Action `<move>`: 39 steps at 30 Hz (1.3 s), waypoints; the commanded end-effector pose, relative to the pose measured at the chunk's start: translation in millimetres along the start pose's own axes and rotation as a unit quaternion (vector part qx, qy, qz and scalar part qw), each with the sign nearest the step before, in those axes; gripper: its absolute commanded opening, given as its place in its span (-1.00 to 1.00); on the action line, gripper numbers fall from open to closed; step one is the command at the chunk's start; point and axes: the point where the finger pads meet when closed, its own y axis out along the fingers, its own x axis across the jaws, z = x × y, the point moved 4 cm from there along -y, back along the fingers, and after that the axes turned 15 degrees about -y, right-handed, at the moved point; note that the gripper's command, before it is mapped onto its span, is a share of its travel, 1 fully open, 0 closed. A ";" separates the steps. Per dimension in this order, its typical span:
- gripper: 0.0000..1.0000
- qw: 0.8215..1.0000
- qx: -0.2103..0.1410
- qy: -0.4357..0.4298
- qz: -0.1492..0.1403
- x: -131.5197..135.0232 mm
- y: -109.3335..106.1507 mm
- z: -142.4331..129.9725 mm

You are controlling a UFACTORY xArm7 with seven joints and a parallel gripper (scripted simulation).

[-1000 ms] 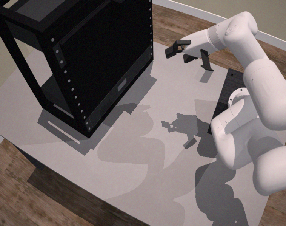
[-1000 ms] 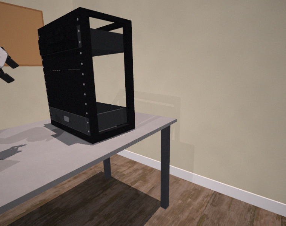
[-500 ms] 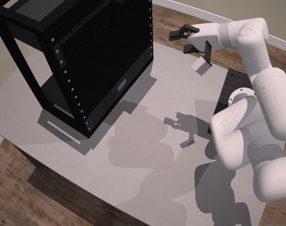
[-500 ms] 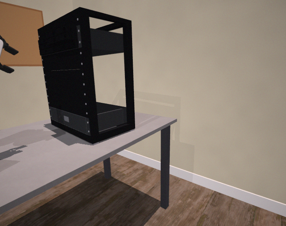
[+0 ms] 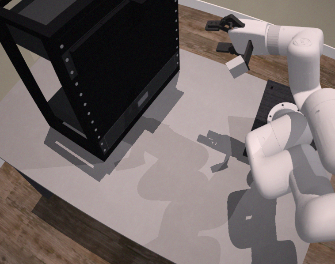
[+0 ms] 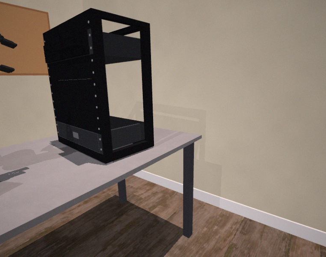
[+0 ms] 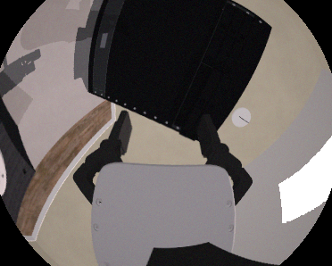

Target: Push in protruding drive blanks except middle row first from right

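Observation:
The black rack (image 5: 82, 122) (image 6: 102, 83) (image 7: 150, 54) stands upright on the table. The storage chassis (image 6: 66, 47) (image 7: 226, 58) is in its upper part. Its front is nearly black in every view, so I cannot tell the single drive blanks apart or which stand out. My gripper (image 5: 217, 36) (image 6: 13, 57) (image 7: 165, 120) is open and empty. It is raised above the table, in front of the rack and apart from it, off toward the rack end farther from the top camera. In the wrist view the fingertips overlap the rack's edge region, with wall between them.
A dark lower unit (image 5: 119, 125) (image 6: 85, 138) with a pale label sits at the rack's bottom. A white block (image 5: 237, 66) on a dark bracket sticks out beside the gripper. The table (image 5: 77, 196) (image 6: 60, 191) carries the arm's dark base plate (image 5: 265, 99). A cork board (image 6: 25, 41) hangs behind.

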 end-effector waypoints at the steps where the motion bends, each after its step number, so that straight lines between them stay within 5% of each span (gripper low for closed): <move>1: 1.00 0.999 -0.025 0.022 -0.020 6.6 -7.4 -7.7; 19: 1.00 0.990 -0.082 0.080 -0.079 20.0 -29.3 -25.3; 39: 1.00 0.981 -0.111 0.109 -0.113 26.8 -42.8 -34.1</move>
